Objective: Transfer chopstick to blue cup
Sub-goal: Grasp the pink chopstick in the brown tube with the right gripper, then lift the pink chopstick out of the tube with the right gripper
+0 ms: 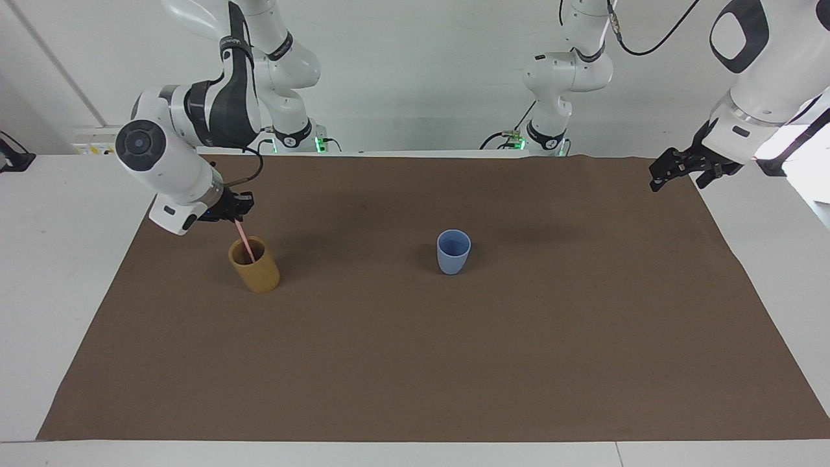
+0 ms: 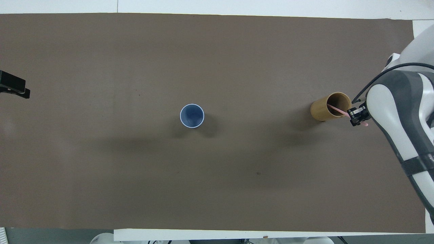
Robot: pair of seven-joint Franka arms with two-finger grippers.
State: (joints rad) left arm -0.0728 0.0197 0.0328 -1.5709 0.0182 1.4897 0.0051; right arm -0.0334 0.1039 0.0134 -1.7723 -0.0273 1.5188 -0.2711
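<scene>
Across the facing view, the right gripper (image 1: 235,209) is clamped on the chopstick (image 1: 245,242), which leans in the tan cup (image 1: 254,264); light, stiff and thin, it looks best gripped high. Overhead, the blue cup (image 2: 192,116) stands mid-table; the left gripper (image 2: 13,88) waits, fingers apart.

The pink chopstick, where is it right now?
The chopstick leans in the tan cup at the right arm's end of the brown mat, its top pinched by the right gripper; the blue cup stands mid-mat.
</scene>
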